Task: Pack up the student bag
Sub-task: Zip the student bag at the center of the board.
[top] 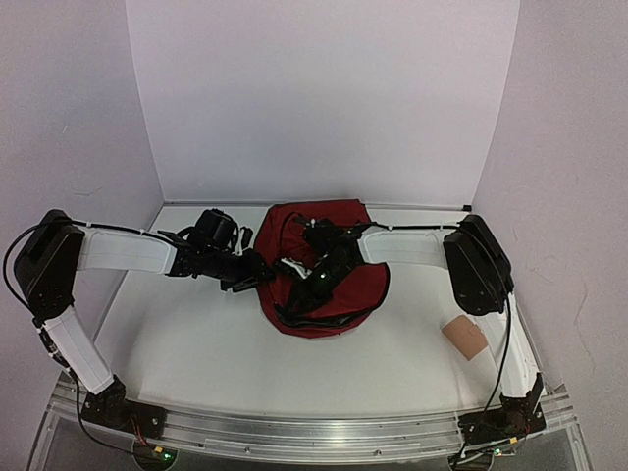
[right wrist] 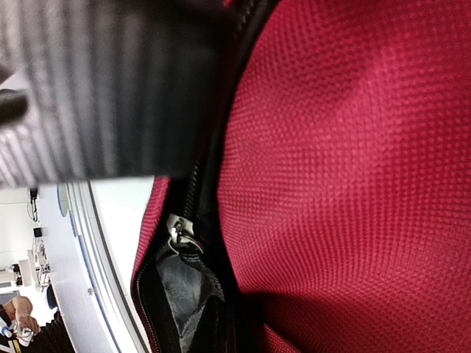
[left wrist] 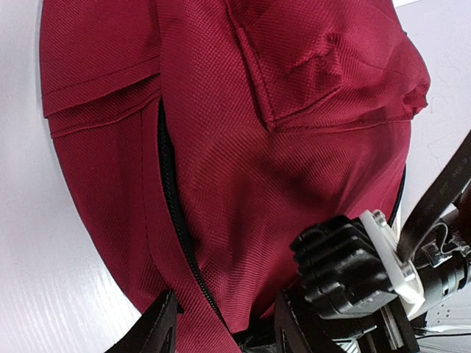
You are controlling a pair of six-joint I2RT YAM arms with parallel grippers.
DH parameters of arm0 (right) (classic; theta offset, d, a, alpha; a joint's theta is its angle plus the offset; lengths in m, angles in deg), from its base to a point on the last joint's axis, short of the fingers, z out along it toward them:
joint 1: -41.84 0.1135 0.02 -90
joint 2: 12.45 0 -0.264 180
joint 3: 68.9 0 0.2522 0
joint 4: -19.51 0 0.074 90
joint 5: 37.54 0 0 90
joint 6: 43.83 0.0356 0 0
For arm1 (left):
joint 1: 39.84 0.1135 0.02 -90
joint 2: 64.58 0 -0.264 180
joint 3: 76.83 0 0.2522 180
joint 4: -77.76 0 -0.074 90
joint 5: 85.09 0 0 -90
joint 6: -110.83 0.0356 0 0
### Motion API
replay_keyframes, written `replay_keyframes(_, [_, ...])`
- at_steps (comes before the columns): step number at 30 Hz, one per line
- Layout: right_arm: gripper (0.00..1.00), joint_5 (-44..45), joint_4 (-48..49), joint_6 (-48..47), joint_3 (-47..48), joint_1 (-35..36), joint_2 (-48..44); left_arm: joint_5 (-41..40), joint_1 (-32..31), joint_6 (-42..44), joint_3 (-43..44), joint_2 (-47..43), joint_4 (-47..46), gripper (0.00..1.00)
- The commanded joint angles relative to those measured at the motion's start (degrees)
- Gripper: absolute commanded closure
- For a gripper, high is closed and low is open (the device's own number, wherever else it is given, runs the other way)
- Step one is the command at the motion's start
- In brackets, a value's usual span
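The dark red bag (top: 324,218) lay on the white table (top: 196,343) with a gripper at each side of it. At the bag's left edge the left gripper (left wrist: 224,331) stood half closed, nothing to be seen pinched between its fingers (left wrist: 158,331). Over the bag's middle the right gripper (top: 312,285) was fully closed beside a zip pull (right wrist: 179,234); whether it gripped anything could not be told.

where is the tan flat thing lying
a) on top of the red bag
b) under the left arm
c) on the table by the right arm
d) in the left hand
c: the tan flat thing lies on the table beside the right arm, clear of the student bag.
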Motion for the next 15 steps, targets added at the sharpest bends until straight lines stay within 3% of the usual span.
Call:
replay_keyframes(1, [1.0,-0.08,-0.08,-0.24,-0.65,0.44,-6.09,1.64,0.14,-0.01,2.32,1.25,-1.86,0.55])
replay_keyframes(8, [1.0,-2.85,0.03,4.02,-1.58,0.42,-12.84,0.83,0.08,0.37,2.52,1.98,-1.02,0.58])
replay_keyframes(15, [1.0,-1.9,-0.1,5.7,-5.63,0.37,-15.79,-0.31,0.13,0.08,3.87,2.73,-1.38,0.85])
